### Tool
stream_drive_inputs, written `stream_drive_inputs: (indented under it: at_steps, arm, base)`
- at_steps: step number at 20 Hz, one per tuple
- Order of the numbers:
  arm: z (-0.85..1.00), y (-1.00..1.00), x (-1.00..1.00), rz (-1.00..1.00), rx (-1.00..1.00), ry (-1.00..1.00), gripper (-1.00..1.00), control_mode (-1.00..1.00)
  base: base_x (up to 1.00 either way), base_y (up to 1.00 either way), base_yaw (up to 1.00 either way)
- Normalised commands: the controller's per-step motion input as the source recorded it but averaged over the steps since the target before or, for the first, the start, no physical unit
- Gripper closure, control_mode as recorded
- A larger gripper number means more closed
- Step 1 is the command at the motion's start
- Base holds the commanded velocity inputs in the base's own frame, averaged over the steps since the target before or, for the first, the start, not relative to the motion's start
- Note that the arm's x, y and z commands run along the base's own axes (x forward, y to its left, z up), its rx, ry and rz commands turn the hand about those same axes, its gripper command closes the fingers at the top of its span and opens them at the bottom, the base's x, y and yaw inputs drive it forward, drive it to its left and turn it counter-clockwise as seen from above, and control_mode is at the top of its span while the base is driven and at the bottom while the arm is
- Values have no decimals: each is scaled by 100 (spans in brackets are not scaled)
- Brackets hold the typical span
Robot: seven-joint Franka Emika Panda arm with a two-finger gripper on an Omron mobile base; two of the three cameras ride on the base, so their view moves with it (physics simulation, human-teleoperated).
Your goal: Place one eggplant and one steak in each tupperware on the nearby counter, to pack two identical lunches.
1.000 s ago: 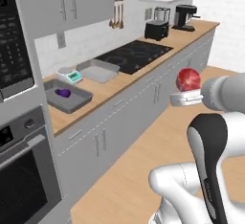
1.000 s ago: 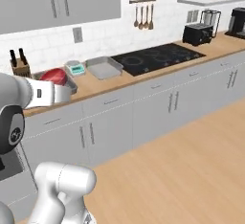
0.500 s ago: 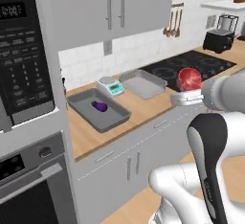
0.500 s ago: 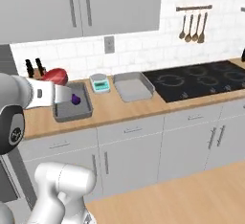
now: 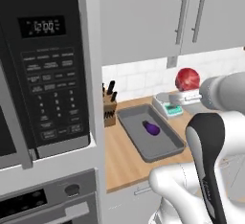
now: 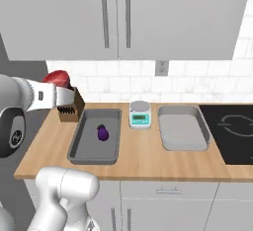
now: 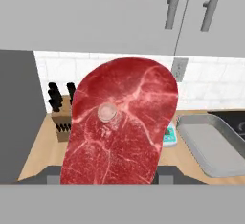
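Currently the gripper [image 6: 63, 96] is closed on the steak [image 7: 122, 122], held up in the air above the counter [image 6: 138, 163] near the knife block [image 6: 70, 109]. One eggplant [image 6: 102, 133] lies in the left tupperware [image 6: 79, 148] (dark grey tray); the right tupperware [image 6: 184, 138] sits beside the scale [image 6: 140, 114].

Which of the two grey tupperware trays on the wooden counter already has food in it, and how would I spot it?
On the counter, find the knife block at its left end. The tray right beside it is the one, left of the small scale. It is darker grey and holds a purple eggplant; the lighter tray by the stovetop holds nothing.
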Motion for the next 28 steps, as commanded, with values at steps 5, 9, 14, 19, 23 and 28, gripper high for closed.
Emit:
stream_drive_inputs:
  at_steps: [5, 9, 14, 19, 23, 28]
  arm:
    - [-22, -10, 12, 10, 1, 17, 100, -100]
    - [-60, -29, 16, 21, 2, 37, 100, -100]
    - [-75, -7, 39, 18, 0, 35, 100, -100]
    - [-91, 0, 52, 8, 0, 35, 100, -100]
    - [-99, 0, 79, 5, -3, 20, 100, -100]
    - [-77, 0, 71, 9, 0, 3, 100, -100]
  base:
    - [26, -15, 21]
    - [0, 0, 0]
    - [0, 0, 0]
    - [0, 0, 0]
    - [0, 0, 0]
    - [0, 0, 0]
